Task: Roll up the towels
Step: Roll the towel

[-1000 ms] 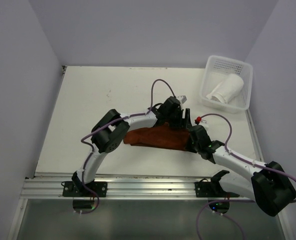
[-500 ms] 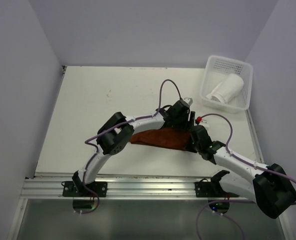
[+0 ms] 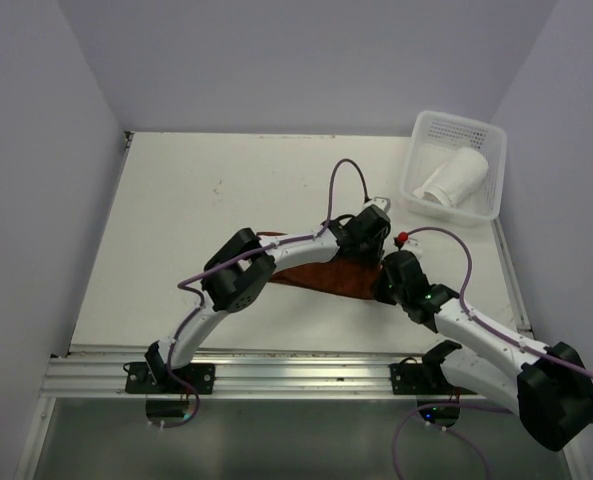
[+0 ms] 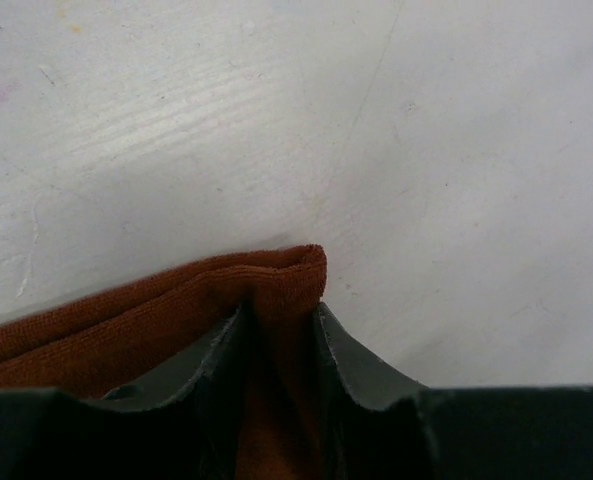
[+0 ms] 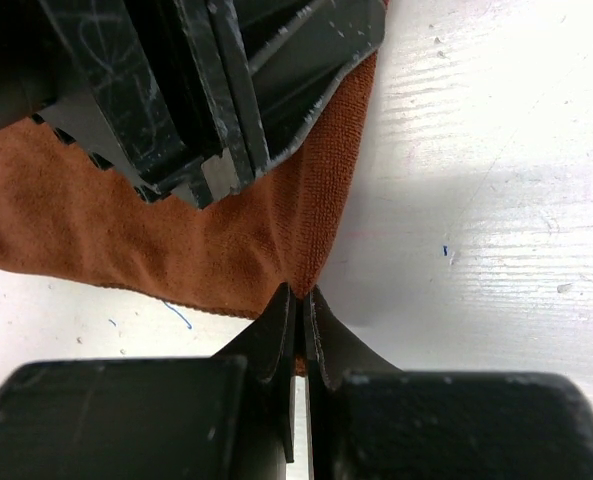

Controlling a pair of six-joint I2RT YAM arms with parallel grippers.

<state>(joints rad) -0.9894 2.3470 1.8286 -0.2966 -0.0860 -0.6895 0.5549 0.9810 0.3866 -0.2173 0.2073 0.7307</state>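
A rust-brown towel (image 3: 326, 278) lies folded on the white table, mostly under the two arms. My left gripper (image 3: 374, 236) is closing on the towel's far right corner; in the left wrist view the folded brown edge (image 4: 276, 275) sits between the fingers (image 4: 351, 355). My right gripper (image 3: 386, 290) is shut on the towel's near right corner, the cloth (image 5: 176, 235) running away from the closed jaws (image 5: 301, 300). The left gripper's black body (image 5: 196, 90) shows above it. A rolled white towel (image 3: 454, 177) lies in a basket.
A white mesh basket (image 3: 476, 131) stands at the back right corner of the table. Grey walls close in the left, back and right sides. A metal rail runs along the near edge (image 3: 296, 375).
The left gripper has moved a little farther right and nearer the right one. The towel has bunched narrower and shifted right.
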